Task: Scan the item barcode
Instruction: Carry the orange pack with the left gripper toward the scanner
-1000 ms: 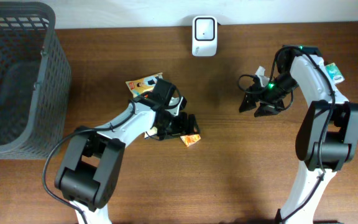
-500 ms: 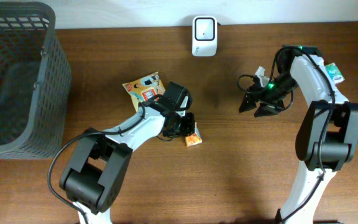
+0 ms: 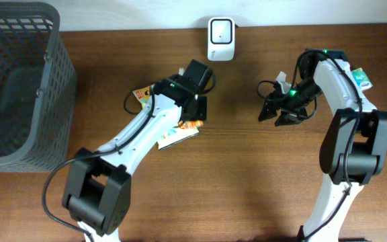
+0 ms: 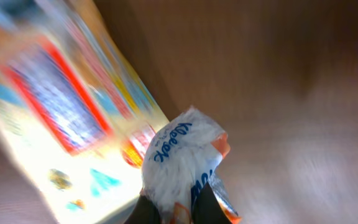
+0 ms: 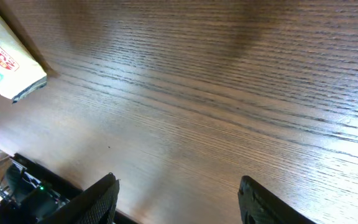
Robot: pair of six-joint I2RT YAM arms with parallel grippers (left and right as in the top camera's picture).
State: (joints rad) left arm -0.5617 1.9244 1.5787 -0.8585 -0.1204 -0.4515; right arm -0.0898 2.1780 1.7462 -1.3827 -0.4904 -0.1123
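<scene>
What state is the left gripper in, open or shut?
Shut on the white packet. In the left wrist view, the left gripper has both fingers pressed against the packet's lower end.

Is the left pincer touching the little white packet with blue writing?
Touching. The left wrist view shows the left pincer shut on the bottom of the white packet, pinching it from both sides with no gap.
</scene>
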